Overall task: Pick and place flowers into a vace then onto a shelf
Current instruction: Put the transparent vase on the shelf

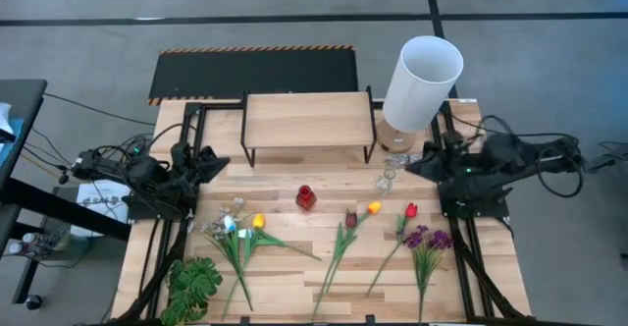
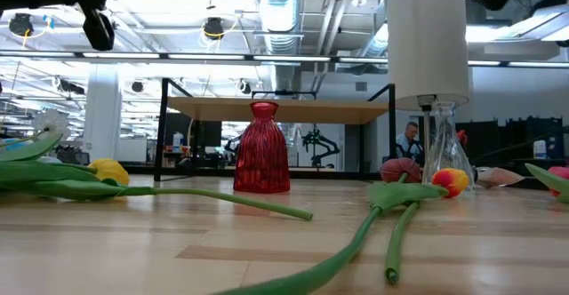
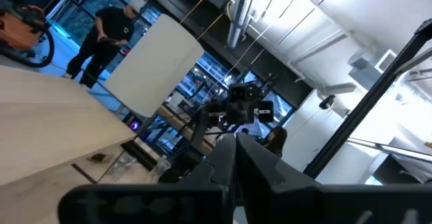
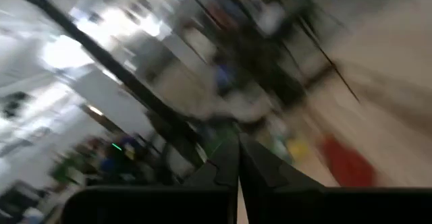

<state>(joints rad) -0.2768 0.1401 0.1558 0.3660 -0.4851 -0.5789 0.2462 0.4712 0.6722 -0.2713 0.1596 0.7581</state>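
I have my left arm almost still and my right arm moving at the table's sides, left gripper (image 1: 214,162) and right gripper (image 1: 416,166) pinched shut and holding nothing. No flower is picked yet. The flowers (image 1: 345,230) lie flat along the near half of the table, the red vase (image 1: 306,197) stands upright between them and the shelf (image 1: 307,118). I judge step 1 comes next: open 1 claw, drop onto a stem, lift it toward the vase mouth.

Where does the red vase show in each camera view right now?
High view: red vase mid-table, in front of the shelf.
Low view: left of centre, shelf behind it.
Left wrist view: not in it.
Right wrist view: probably the red blur.
Shared landmark: the shelf.
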